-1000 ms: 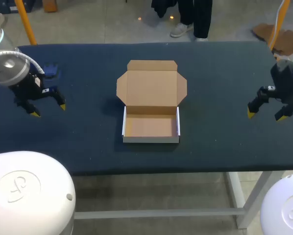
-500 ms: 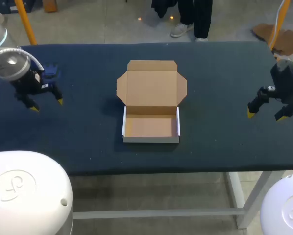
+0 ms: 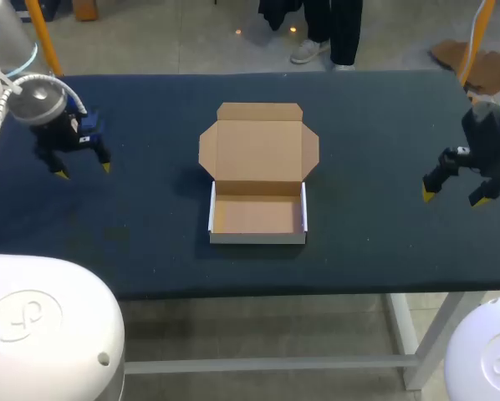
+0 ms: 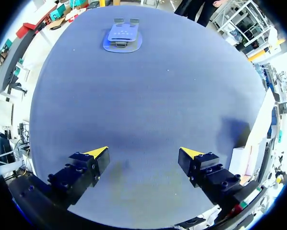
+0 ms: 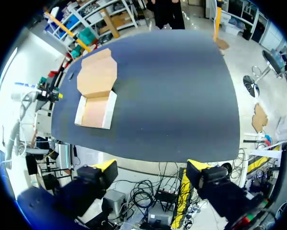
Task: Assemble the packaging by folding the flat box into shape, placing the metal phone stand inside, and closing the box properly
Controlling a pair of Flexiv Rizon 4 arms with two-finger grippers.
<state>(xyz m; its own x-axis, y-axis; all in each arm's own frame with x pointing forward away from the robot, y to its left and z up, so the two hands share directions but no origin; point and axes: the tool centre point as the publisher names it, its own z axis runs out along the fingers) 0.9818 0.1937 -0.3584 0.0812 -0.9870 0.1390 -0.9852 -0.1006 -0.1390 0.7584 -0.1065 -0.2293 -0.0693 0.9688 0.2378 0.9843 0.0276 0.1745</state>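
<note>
Both grippers are wide open and hold nothing. The left gripper (image 3: 83,171) hangs over the far left part of the table (image 3: 150,251). The right gripper (image 3: 454,199) hangs at the table's right edge, well apart from the box (image 3: 257,237).

The box stands in the middle of the table, already folded, with its opening up and nothing inside. Its lid (image 3: 258,150) lies flat behind it and points away from me. The tray is longer from left to right.

The stand (image 4: 122,37) lies flat on the cloth ahead of the left gripper, near the far left corner and well apart from the box. Its long axis runs about straight out from the gripper, with 2 small tabs at the far end. In the head view the left gripper hides most of it.

I think the grasp is the risk. The stand looks thin and low, so the fingers (image 4: 96,154) may slide over it or push it along the cloth instead of closing on 2 sides. Later, a tilted stand could catch the box wall, or an arm could knock the lid.
</note>
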